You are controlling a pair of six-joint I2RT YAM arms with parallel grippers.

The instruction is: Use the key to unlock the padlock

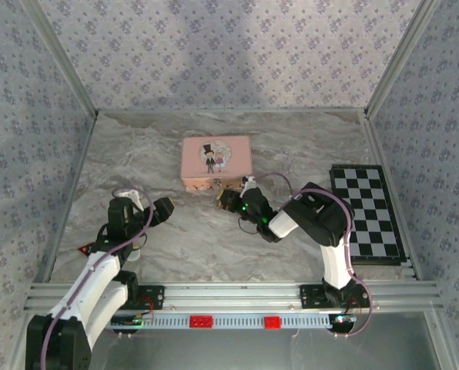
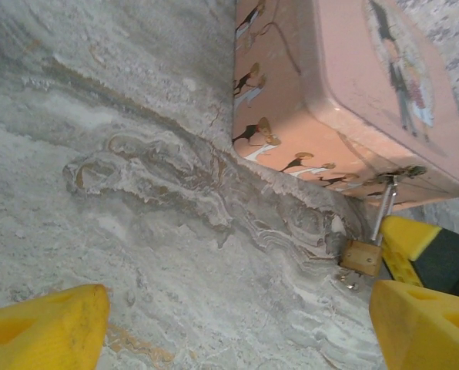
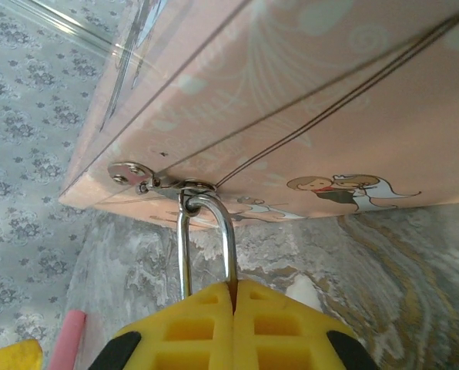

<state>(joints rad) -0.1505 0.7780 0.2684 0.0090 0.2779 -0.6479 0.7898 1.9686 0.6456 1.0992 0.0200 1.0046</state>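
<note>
**Status.** The padlock (image 2: pixel 361 257) hangs from the clasp (image 3: pixel 149 179) on the 6 o'clock wall of the tin (image 1: pixel 216 158), with its brass body low against the table (image 1: pixel 137 154). The right end effector (image 3: pixel 233 293) is pressed together. The shackle (image 3: pixel 208 231) runs down into the seam between its pads, so I judge it clamped on the padlock at the shackle's foot. The left end effector (image 1: pixel 164 210) sits at the tin's 8 o'clock with its jaws wide apart, holding nothing. A pale sliver (image 2: pixel 346 279) just below the padlock may be the key, but it is too small to confirm.

**Hazards.**
1. Tin drag: the tin looks light, so any pull toward 6 o'clock would slide or tip it.
2. Clasp strain: twisting the clamped padlock loads the thin clasp and could bend it.
3. Slip: the grip area is small, so the padlock could rotate out of the pads.
4. Key loss: the key sits in the padlock's keyhole, so a poor pinch could knock it out.
5. Collision: I would be working both end effectors in one tight spot.
</note>
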